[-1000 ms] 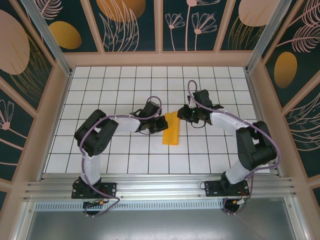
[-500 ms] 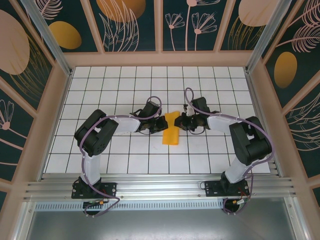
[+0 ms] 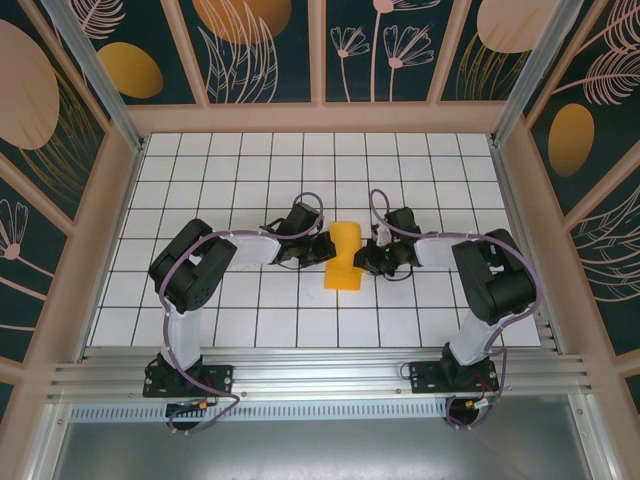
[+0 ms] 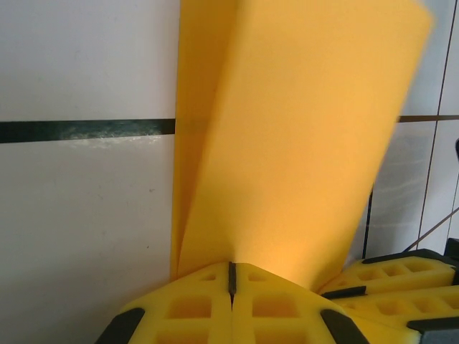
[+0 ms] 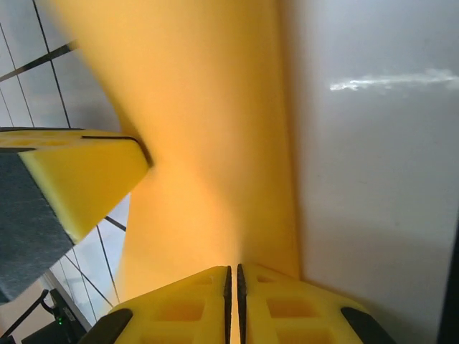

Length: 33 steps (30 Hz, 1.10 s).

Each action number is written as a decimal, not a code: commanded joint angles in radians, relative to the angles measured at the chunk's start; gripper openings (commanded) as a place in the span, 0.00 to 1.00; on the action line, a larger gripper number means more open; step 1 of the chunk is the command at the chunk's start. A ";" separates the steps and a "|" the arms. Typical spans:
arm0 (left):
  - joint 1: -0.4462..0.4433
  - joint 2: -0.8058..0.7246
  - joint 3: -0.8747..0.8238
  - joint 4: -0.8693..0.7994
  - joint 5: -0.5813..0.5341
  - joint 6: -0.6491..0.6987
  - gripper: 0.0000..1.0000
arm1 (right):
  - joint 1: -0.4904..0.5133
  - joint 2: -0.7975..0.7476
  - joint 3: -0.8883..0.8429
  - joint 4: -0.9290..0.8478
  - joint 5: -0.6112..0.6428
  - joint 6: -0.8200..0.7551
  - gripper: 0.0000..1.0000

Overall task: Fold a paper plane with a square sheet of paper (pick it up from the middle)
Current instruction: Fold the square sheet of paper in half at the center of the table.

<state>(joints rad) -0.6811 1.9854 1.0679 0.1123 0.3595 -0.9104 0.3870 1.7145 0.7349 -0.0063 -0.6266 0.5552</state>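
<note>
The orange-yellow sheet of paper (image 3: 345, 256) is folded into a narrow doubled strip at the middle of the tiled table, its far end bulging up. My left gripper (image 3: 328, 248) is shut on its left edge. In the left wrist view the pads (image 4: 208, 301) meet at the gripper's (image 4: 231, 269) tip, and the paper (image 4: 287, 136) rises out of them. My right gripper (image 3: 366, 258) is down on the paper's right edge, its fingers slightly apart. In the right wrist view the paper (image 5: 208, 143) runs into that gripper's (image 5: 233, 271) narrow slit, with a left finger (image 5: 79, 172) close by.
The white grid table (image 3: 250, 160) is boxed in by wooden-framed patterned walls (image 3: 70, 200) on three sides. An aluminium rail (image 3: 320, 375) carrying both arm bases runs along the near edge. Both forearms lie low over the table's middle rows.
My right gripper has swung nearer, from beside the paper's far corner onto its right edge. The paper's far end has lifted and rounded. The left gripper has held still.
</note>
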 commanded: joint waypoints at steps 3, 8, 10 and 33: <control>-0.005 0.050 -0.026 -0.056 -0.038 0.022 0.00 | -0.031 0.027 -0.052 0.050 0.002 -0.025 0.14; -0.006 0.049 -0.026 -0.054 -0.037 0.024 0.00 | -0.037 -0.035 -0.057 0.041 -0.011 -0.023 0.15; -0.006 0.050 -0.025 -0.056 -0.036 0.025 0.00 | -0.036 -0.076 -0.052 0.045 -0.043 -0.016 0.15; -0.006 0.050 -0.023 -0.061 -0.039 0.031 0.00 | 0.013 -0.092 -0.134 0.076 -0.075 -0.001 0.13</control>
<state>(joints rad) -0.6811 1.9869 1.0668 0.1188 0.3614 -0.9035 0.3859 1.6592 0.6144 0.0940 -0.7067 0.5632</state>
